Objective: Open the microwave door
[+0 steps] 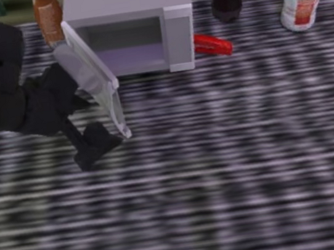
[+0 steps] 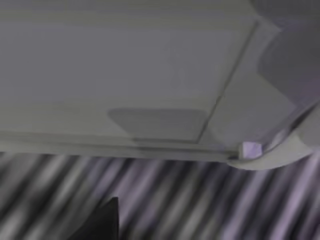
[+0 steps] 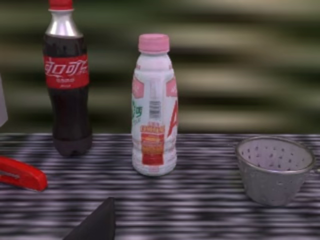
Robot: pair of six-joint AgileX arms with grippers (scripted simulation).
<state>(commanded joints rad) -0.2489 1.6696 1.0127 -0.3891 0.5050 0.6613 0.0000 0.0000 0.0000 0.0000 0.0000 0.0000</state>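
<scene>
- Left gripper (image 1: 110,139) is sitting at the free end of the microwave door (image 1: 92,73), on the door's outer side; whether its fingers are clamping the edge or merely lying against it, I cannot tell.
- Left arm is reaching in from the table's left side, lying behind the swung-out panel.
- Door is standing wide open, hinged at the oven's left front corner, its long axis running diagonally from that hinge toward the near side of the table and slightly rightward.
- Microwave (image 1: 127,0) is sitting at the far edge of the table, left of centre, its mouth facing the near side and its control strip on the right.
- Oven cavity is showing a pale lilac floor, with nothing visible on it.
- Red stapler (image 1: 211,44) is lying just right of the oven.
- Cola bottle (image 3: 66,80) and pink-capped white bottle (image 3: 153,107) are standing upright farther right.
- Metal strainer cup (image 3: 274,170) is sitting beside them; nothing is visible inside it.
- Right gripper is showing only a dark tip in its wrist view, so its grip is unclear.
</scene>
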